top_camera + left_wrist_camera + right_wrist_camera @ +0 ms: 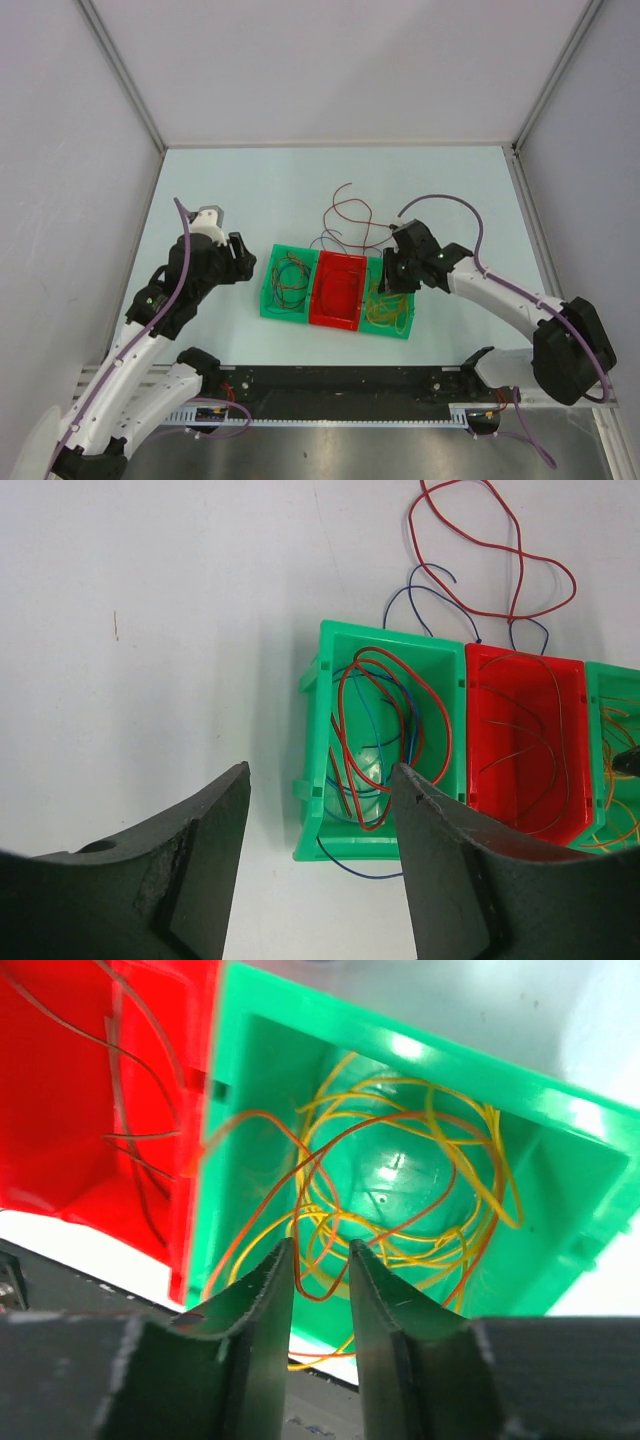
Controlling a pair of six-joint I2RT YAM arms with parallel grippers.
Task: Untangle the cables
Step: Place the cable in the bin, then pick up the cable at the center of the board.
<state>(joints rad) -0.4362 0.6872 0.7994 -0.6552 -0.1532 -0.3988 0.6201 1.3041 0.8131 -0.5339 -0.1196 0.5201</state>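
Three bins stand in a row: a left green bin with red and blue cables, a red bin with a few thin cables, and a right green bin with yellow-orange cables. Loose red cable and blue cable lie on the table behind the bins. My left gripper is open and empty, just left of the left green bin. My right gripper hovers over the right green bin, jaws narrowly apart, with an orange loop showing between them, not pinched.
The bins sit mid-table on a pale surface. A black rail runs along the near edge. White walls enclose the left, back and right sides. A blue cable end hangs out of the left green bin's near side.
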